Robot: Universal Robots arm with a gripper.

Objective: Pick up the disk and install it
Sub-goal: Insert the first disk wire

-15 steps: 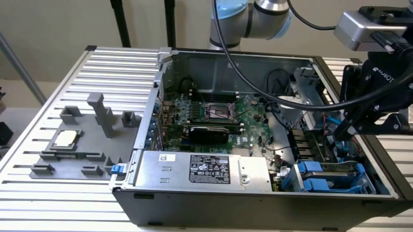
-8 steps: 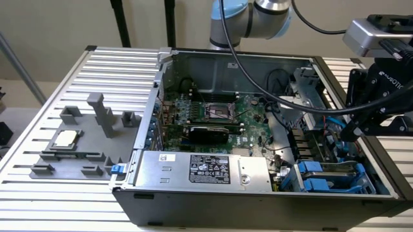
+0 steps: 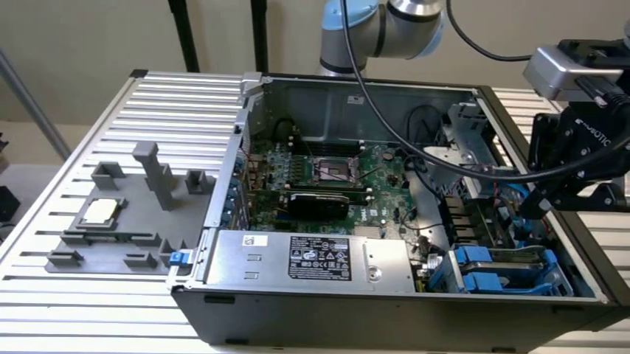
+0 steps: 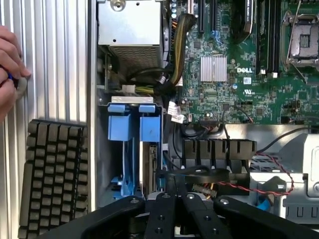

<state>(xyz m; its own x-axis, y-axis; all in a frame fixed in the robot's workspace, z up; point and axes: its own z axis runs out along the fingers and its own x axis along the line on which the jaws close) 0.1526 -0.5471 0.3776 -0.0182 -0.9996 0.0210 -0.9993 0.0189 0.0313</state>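
Observation:
The disk (image 4: 150, 164) stands on edge in the drive bay of the open computer case (image 3: 394, 302), clipped in a bright blue carrier (image 4: 149, 124). A second blue carrier (image 4: 119, 127) sits beside it. In the exterior view the same blue carriers (image 3: 487, 269) lie at the case's near corner, on that view's right. My black gripper (image 4: 175, 183) hovers above the case close to the bay, and its fingers (image 4: 168, 191) are pressed together with nothing between them. In the exterior view the gripper (image 3: 539, 209) hangs over the case's right wall.
A grey power-supply box (image 3: 305, 258) lies along the case front beside the bay. The motherboard (image 3: 335, 173) fills the middle. On the slatted table (image 3: 59, 310), a grey fixture holds a small CPU chip (image 3: 99, 212). A person's hand (image 4: 9, 69) and a black keyboard (image 4: 52, 174) are outside the case.

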